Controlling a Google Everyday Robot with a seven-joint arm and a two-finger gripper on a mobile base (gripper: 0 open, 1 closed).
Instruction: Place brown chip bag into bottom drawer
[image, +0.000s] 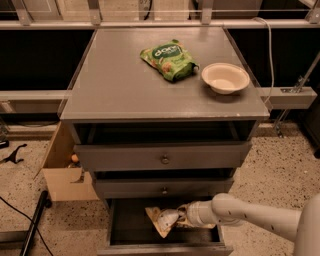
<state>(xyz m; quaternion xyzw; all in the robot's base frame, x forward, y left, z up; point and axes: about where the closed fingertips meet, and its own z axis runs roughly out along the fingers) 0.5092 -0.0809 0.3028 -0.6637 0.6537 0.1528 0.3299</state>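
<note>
Cabinet, grey and flat-topped (120, 85), fills the middle of the view, with two shallow grey upper drawers with round knobs (162, 157) beneath its top. Below them the bottom drawer (165, 247) — wide, deep, dark grey inside — stands pulled out. A white robot arm (255, 217) reaches in from the right, low over the drawer's right side. At its tip the crumpled brown chip bag (162, 219), foil with tan edges and a pale label panel, hangs tilted inside the drawer's opening, left of the arm and seemingly just above the floor. On the cabinet top, well apart from all this, lie a bright green snack bag (169, 61) and, near it, a shallow cream bowl (225, 77). The gripper (181, 216) sits over the bag's middle and appears clamped on it. The release looks close — best to lower until the bag rests on the drawer floor, keep it clear of the front wall, then let go and draw back rightward without dragging the foil
</note>
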